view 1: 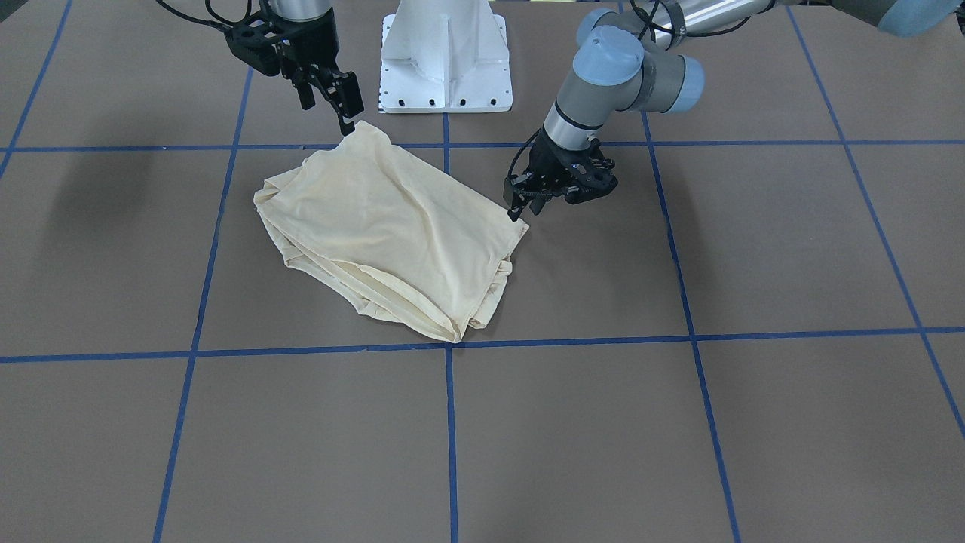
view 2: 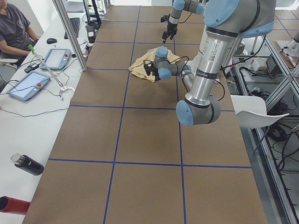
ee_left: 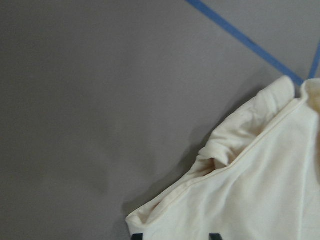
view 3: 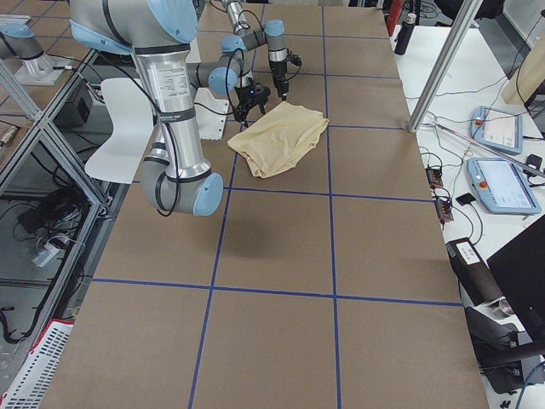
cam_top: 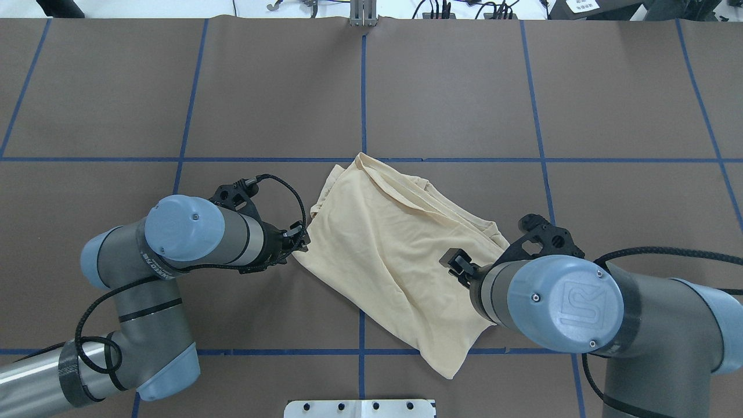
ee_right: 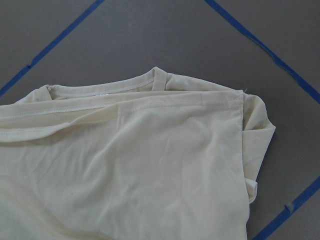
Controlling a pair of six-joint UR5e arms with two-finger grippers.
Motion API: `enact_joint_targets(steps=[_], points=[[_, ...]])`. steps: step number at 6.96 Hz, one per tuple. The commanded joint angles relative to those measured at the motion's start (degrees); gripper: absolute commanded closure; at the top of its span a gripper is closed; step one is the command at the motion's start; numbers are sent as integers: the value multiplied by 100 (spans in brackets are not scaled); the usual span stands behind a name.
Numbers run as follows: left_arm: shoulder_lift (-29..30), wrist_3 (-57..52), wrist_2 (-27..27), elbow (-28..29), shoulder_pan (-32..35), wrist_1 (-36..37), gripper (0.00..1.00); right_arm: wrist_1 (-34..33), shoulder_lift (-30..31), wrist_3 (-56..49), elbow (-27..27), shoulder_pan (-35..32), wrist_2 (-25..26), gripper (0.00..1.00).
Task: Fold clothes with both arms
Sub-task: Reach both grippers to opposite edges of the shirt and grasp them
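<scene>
The cream-yellow shirt (view 1: 392, 226) lies folded into a rough rectangle at the table's middle (cam_top: 389, 255), with its print hidden. My left gripper (view 1: 519, 210) is low at the shirt's corner on my left (cam_top: 300, 242). In the left wrist view its two dark fingertips stand apart at the bottom edge with the hemmed cloth (ee_left: 250, 200) between them, so it is open. My right gripper (view 1: 328, 117) hovers open and empty over the shirt's near right corner (cam_top: 455, 262). The right wrist view shows only the neckline and folded cloth (ee_right: 125, 165), no fingers.
The white pedestal base (view 1: 445, 53) stands at the robot's edge of the table. Blue tape lines (view 1: 451, 422) grid the brown table. In the left side view an operator (view 2: 14, 28) sits at a side table with tablets (view 2: 56, 58), beside a metal post (view 2: 70, 32).
</scene>
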State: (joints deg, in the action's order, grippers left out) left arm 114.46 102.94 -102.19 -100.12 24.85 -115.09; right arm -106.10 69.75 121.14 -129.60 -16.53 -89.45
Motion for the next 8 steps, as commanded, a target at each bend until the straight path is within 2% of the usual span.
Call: enact_joint_targets(steps=[1,2,3,4,5,8], points=[[190,-185,164,246,-33,145,47,37,-14,-152,154,-87,-29,0],[383,-309,400,456,-24,145,47,142,-14,-143,250,-87,-37,0],[385,-406,411,502,2,145,48,221,-14,-143,321,-87,-29,0],[393,-433,411,493,2,171,57,230,-14,-152,356,-87,-37,0],[350,-416,428,458,28,189,100,230,-14,-152,374,-87,-37,0],[244,-450,490,397,90,215,100,467,-14,-143,558,-87,-29,0]])
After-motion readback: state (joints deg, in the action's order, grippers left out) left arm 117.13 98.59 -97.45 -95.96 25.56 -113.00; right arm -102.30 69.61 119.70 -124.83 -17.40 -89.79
